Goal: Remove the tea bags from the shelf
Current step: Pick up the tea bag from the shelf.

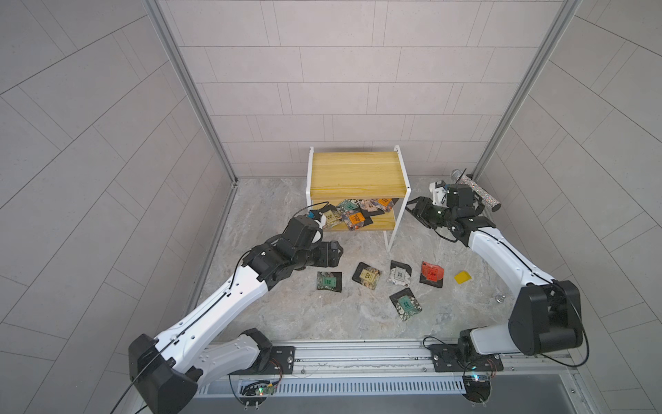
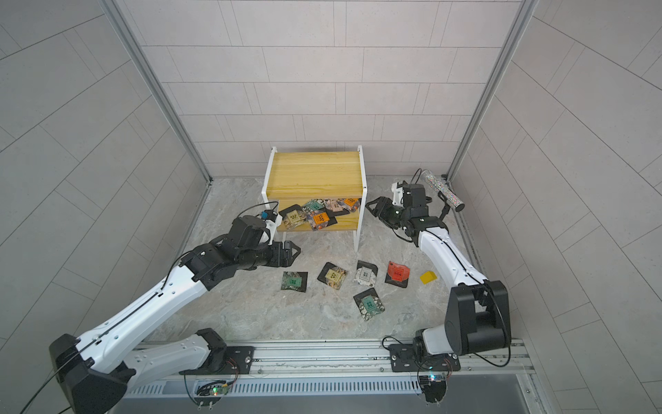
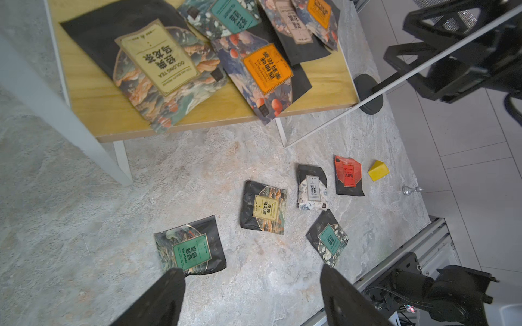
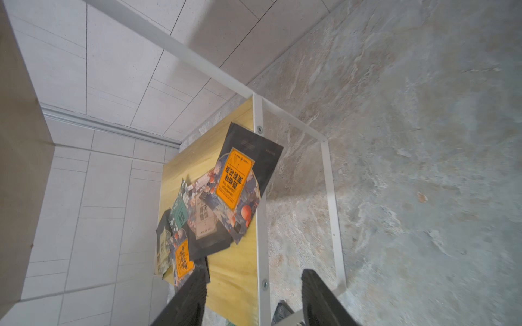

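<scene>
the left gripper [image 3: 251, 275] hangs in front of the shelf [image 1: 358, 172], before its left half, jaws spread wide and empty. five tea bags [image 1: 347, 206] lie in an overlapping heap on the shelf's lower board. five more already lie on the table in front of the shelf.

leftmost on the board, the beige-label bag [image 3: 158, 56] sticks out past the board's front edge. the orange-label bag [image 3: 267, 69] beside it rests partly on its neighbours and overhangs too. the likely trouble is that a pinch on either one drags the bags over or under it. some could then slide deeper under the top board, or two could come out together and drop. the sachets look thin and flat, so a finger may also skate over the wood and miss.

the right gripper [image 4: 254, 278] sits at the shelf's right side, jaws parted with nothing in them, aimed into the lower tier. the thin white frame [image 4: 329, 197] crosses its path, and a bump there could shove the light shelf. both arms reaching into the one tier could clash. right of the shelf, behind the right arm, the glittery tube [image 1: 481, 195] stands close enough for the wrist to knock it.
</scene>
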